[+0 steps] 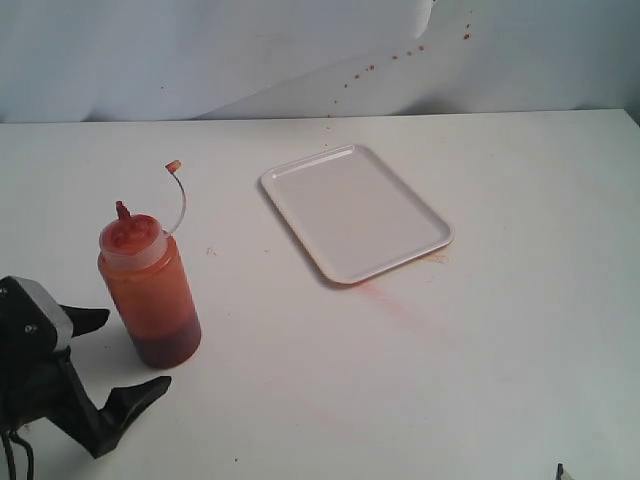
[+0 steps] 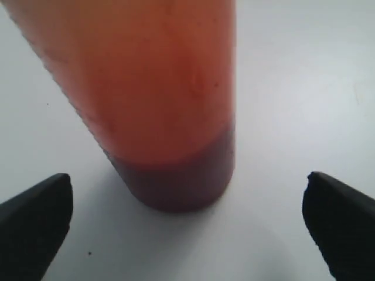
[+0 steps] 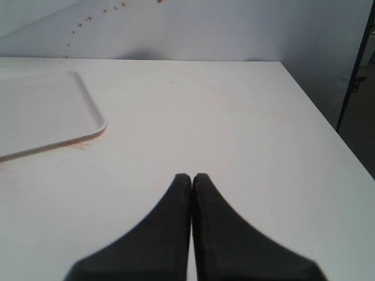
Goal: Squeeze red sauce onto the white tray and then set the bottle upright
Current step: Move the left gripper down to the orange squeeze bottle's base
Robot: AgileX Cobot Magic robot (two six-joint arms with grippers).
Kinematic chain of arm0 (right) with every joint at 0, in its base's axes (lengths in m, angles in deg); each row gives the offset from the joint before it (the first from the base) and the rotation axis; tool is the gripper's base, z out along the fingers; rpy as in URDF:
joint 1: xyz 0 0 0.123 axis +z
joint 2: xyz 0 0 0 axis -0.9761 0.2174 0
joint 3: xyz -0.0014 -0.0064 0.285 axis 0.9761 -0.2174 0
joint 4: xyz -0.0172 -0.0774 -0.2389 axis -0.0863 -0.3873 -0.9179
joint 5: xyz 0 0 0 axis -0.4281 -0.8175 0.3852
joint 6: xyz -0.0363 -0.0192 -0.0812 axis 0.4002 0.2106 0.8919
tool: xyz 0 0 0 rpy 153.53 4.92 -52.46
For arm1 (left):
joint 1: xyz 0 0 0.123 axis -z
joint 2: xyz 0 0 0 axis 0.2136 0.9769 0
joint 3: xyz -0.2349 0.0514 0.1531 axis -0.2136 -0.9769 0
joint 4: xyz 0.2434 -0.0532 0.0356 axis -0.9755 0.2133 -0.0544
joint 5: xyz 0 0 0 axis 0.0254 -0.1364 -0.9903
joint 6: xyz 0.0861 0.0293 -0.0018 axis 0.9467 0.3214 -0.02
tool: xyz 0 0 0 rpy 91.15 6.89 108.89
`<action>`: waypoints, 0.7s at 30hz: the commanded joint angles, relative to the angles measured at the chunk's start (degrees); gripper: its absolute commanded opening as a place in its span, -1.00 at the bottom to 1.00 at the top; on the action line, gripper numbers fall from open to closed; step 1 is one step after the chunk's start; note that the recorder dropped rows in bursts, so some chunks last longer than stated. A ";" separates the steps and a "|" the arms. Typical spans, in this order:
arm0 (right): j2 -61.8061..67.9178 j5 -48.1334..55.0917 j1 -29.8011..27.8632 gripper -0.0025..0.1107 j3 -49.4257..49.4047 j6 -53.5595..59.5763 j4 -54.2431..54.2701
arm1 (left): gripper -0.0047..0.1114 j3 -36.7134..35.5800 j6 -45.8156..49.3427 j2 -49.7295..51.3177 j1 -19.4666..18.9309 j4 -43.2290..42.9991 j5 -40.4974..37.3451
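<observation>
The bottle [image 1: 150, 290] stands upright on the table at the left, translucent orange-red with a darker base, its thin tethered cap [image 1: 173, 166] sticking up beside the nozzle. My left gripper [image 1: 137, 348] is open at the near left, its fingertips either side of the bottle's base without touching it. Up close, the bottle [image 2: 164, 105] fills the left wrist view ahead of the wide-apart left gripper [image 2: 188, 177]. The white tray [image 1: 355, 215] lies flat in the middle, and no red sauce is in view on it. The right gripper [image 3: 192, 175] is shut and empty, with the white tray [image 3: 41, 111] off to its side.
A faint pinkish smear [image 1: 390, 300] stains the table by the tray's near corner. Small orange spots [image 1: 390, 58] dot the pale back wall. The table's side edge [image 3: 328, 129] runs well to the right of the right gripper.
</observation>
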State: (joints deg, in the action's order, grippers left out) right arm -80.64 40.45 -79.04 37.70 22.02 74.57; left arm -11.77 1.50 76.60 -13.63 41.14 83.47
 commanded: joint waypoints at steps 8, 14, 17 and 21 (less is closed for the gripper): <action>-0.26 -0.07 -0.33 -0.96 -0.23 -0.04 -0.36 | 0.87 5.37 -9.94 0.17 -0.01 -6.99 -3.13; -0.26 -0.07 -0.33 -0.96 -0.23 -0.04 -0.36 | 0.87 6.20 -9.94 1.32 -0.01 -7.01 -4.17; -0.26 -0.07 -0.33 -0.96 -0.23 -0.04 -0.36 | 0.87 7.57 -9.94 4.51 -0.01 -7.23 -3.94; -0.26 -0.07 -0.33 -0.96 -0.23 -0.04 -0.36 | 0.87 10.10 -9.94 9.31 -0.01 -7.12 -3.94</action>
State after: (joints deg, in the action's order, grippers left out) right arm -80.64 40.45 -79.04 37.70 22.02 74.57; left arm -3.21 -7.86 83.16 -13.63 33.94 79.24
